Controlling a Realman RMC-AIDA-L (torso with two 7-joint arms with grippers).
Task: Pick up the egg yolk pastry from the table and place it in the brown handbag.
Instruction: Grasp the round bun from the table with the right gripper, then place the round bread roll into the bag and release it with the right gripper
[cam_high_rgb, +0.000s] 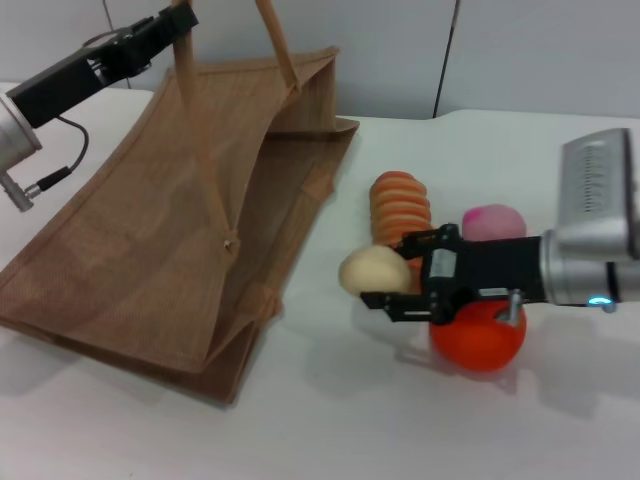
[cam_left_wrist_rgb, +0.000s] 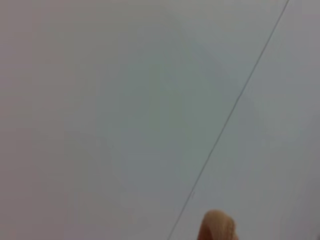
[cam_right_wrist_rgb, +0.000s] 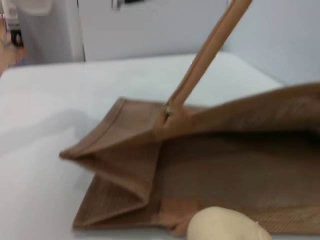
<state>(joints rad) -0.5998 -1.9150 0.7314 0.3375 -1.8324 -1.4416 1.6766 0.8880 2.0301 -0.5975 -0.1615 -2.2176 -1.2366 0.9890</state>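
The egg yolk pastry (cam_high_rgb: 362, 268), a small pale cream bun, is held above the white table just right of the brown handbag (cam_high_rgb: 170, 230). The right wrist view shows the pastry (cam_right_wrist_rgb: 227, 225) close up, with the handbag's mouth (cam_right_wrist_rgb: 215, 165) behind it. My right gripper (cam_high_rgb: 384, 270) reaches in from the right. It is shut on the pastry, with one finger above and one below. My left gripper (cam_high_rgb: 165, 25), at the top left, is shut on one handbag handle (cam_high_rgb: 182, 55) and holds that side up, so the mouth gapes toward the pastry. A tan bit of the handle (cam_left_wrist_rgb: 216, 227) shows in the left wrist view.
A ridged orange-and-cream bread roll (cam_high_rgb: 400, 205) lies just behind the pastry. A pink ball (cam_high_rgb: 493, 222) sits to its right. An orange (cam_high_rgb: 480, 338) rests under my right wrist. The handbag's second handle (cam_high_rgb: 275, 35) stands up at the back.
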